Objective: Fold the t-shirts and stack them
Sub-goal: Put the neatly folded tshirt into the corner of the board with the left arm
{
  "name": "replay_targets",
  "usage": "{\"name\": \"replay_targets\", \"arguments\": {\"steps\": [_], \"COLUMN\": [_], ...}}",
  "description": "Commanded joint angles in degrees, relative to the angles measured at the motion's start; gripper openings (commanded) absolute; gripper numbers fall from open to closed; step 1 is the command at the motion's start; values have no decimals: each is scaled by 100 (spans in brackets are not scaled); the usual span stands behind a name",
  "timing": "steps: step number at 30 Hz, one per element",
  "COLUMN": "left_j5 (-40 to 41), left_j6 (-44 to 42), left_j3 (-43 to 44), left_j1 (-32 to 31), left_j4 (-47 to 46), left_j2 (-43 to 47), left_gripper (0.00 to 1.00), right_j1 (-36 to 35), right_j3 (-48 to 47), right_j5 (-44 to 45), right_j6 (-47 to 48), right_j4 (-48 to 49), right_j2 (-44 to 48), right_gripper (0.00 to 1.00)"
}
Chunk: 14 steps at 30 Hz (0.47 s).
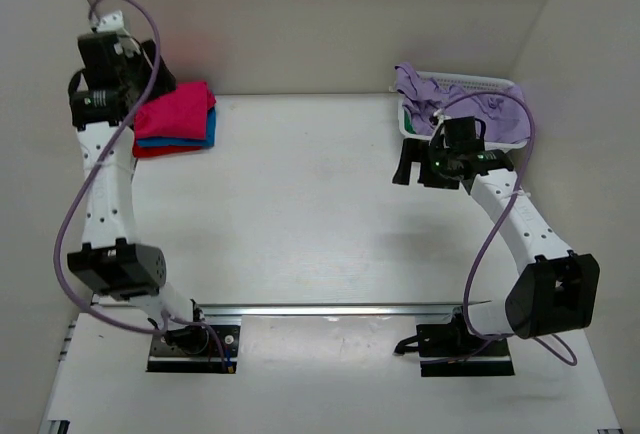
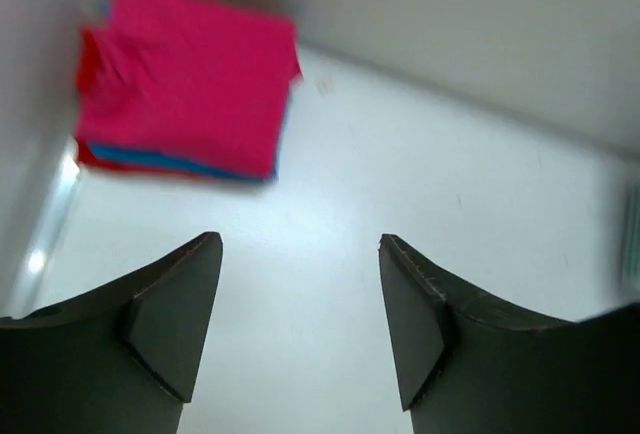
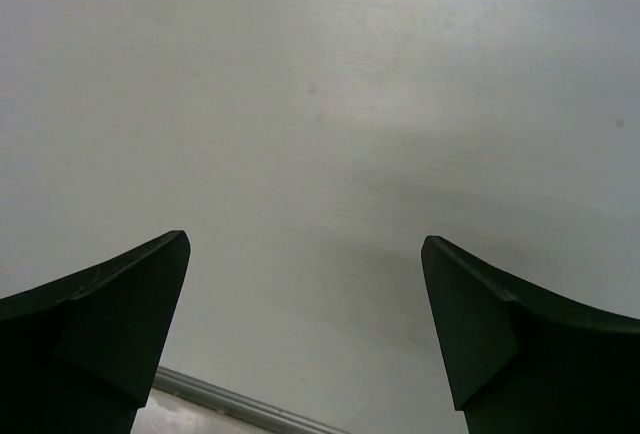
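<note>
The left gripper had its two dark fingers spread wide with nothing between them, hanging above bare white table. Ahead of those fingers and off to their left, clearly apart from them, lay the stack of t-shirts: a crimson-pink t-shirt folded on top, a blue t-shirt showing as a thin edge under it, and a red t-shirt peeking out along the far-left side. From the overhead camera the stack sat in the far left corner of the table, just beside the left arm's wrist and close to the white wall. A purple cable looped along that arm.

The right gripper was likewise spread and empty, only plain tabletop in its gap, well apart from the stack across the table. Just behind it stood a white slatted basket holding crumpled lavender cloth, some of it draped over the rim.
</note>
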<state>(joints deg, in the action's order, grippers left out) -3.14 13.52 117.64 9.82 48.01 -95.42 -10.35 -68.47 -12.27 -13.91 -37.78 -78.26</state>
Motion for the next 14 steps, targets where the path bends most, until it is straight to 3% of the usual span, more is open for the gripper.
{"name": "replay_targets", "arguments": {"steps": [1,3,5,9,14], "left_j5": [-555,-775,-855,-987,-1093], "left_j6": [-17,63,115,29,-182], "left_j3": [-1514,-2636,-3183,-3712,-4232], "left_j1": [-331,-437,-543,-780,-807], "left_j4": [17,-177,-310,-196,-161], "left_j2": [768,1514,1867,2342,2712], "left_gripper": [76,85,87,87,87], "right_j1": [182,95,112,148,121], "right_j3": [395,631,738,835,616], "right_j5": [112,120,102,-135,539], "right_j6": [73,125,108,283,609], "right_j4": [-248,-99,15,-1,-493], "right_j2": [310,652,907,1224,1068], "right_gripper": [99,99,99,99,99]}}
